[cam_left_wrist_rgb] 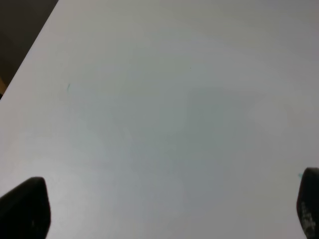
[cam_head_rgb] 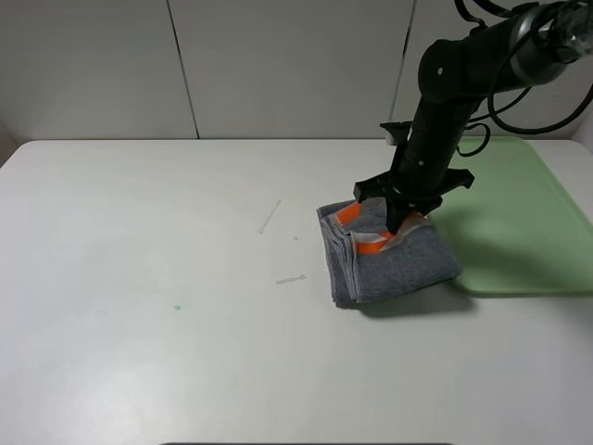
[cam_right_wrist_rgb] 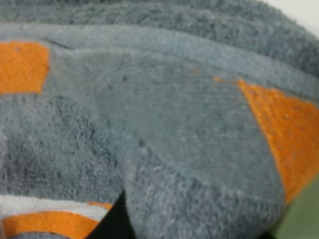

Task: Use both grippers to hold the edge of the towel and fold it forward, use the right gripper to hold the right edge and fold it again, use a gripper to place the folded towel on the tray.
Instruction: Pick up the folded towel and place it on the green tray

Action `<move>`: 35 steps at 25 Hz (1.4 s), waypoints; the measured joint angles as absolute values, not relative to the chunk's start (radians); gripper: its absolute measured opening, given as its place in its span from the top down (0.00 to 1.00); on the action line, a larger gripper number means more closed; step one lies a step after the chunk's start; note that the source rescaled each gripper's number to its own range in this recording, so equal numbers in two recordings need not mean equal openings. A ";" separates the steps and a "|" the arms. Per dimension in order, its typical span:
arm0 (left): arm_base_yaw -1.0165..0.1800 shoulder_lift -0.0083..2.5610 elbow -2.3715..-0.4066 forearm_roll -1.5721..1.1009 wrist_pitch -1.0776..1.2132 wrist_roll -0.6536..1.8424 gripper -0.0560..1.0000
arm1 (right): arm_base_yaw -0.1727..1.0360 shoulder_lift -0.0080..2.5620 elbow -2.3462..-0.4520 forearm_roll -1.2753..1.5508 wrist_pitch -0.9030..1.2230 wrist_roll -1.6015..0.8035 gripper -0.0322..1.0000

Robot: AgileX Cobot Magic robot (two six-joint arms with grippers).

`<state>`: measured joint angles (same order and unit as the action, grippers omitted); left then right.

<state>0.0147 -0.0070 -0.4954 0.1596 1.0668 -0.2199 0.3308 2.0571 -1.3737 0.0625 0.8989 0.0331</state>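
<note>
On the white table (cam_head_rgb: pixel 139 306), centre-right, the right gripper (cam_head_rgb: pixel 397 222) pinches the folded towel (cam_head_rgb: pixel 394 260), likely for lifting onto the tray (cam_head_rgb: pixel 528 222); the left gripper (cam_left_wrist_rgb: pixel 164 209) hangs spread apart, idle.

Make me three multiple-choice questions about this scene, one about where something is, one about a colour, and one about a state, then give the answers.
1. Where does the towel lie?
A. wholly on the tray
B. on the table, its right side at the tray's edge
C. at the table's far left

2. What colour are the towel's stripes?
A. orange
B. blue
C. yellow

3. What state is the towel in?
A. spread flat
B. folded in layers
C. rolled into a tube

Answers: 1 B, the high view shows it on the white table, reaching the green tray. 2 A, orange bands show under the right pincer. 3 B, stacked edges show at its left side.
</note>
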 joint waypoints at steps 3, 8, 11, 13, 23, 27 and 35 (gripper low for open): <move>0.015 -0.007 -0.495 0.160 1.067 -0.220 0.00 | 0.291 2.057 -1.374 0.063 0.899 0.010 0.74; 0.015 -0.007 -0.495 0.160 1.067 -0.220 0.00 | 0.223 2.057 -1.394 0.063 0.909 -0.036 0.74; 0.015 -0.007 -0.495 0.160 1.067 -0.219 0.00 | 0.181 2.057 -1.422 0.060 0.910 -0.048 0.74; 0.015 -0.007 -0.495 0.160 1.067 -0.219 0.00 | 0.153 2.057 -1.440 0.060 0.910 -0.054 0.74; 0.015 -0.007 -0.495 0.160 1.067 -0.219 0.00 | 0.010 2.057 -1.459 0.059 0.854 -0.096 0.74; 0.015 -0.007 -0.495 0.160 1.067 -0.219 0.00 | -0.027 2.057 -1.459 0.059 0.811 -0.097 0.74; 0.015 -0.007 -0.495 0.160 1.067 -0.219 0.00 | -0.058 2.057 -1.459 0.008 0.736 -0.099 0.74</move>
